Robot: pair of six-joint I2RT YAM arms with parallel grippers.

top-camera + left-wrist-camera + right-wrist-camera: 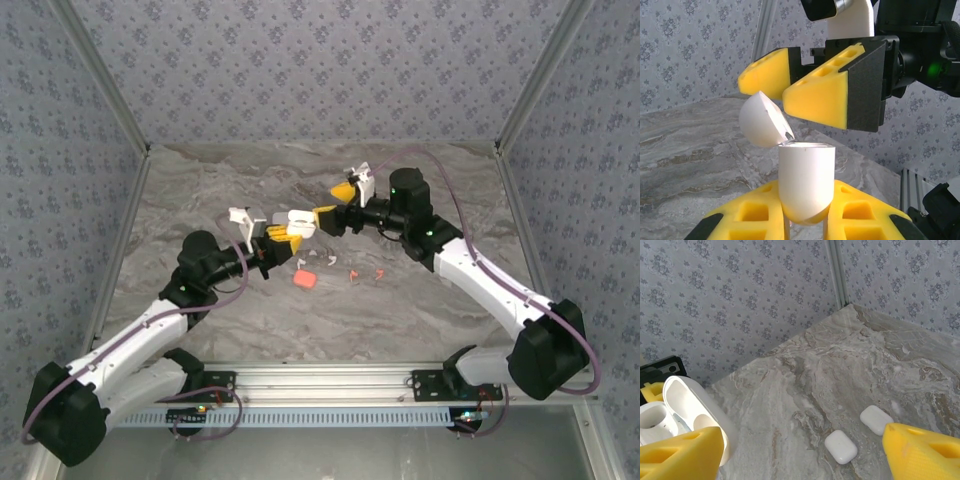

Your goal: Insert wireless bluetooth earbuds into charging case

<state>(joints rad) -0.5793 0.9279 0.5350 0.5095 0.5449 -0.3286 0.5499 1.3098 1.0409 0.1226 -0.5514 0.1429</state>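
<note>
I have my left arm (pixel 150 330) and right arm (pixel 480 275) stretched in from the near edge of the table (pixel 200 190), and they almost meet over its middle. My left gripper (pixel 283 238) is clamped tight on a white case (pixel 805 180). My right gripper (pixel 334 202) faces it, just above, with its jaws spread wide.

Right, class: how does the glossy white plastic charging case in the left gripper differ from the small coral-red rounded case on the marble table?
The white charging case is gripped by the left gripper; the coral-red case lies loose on the marble table. The white charging case has its lid open; the coral-red case looks shut. Both are small and rounded.
</note>
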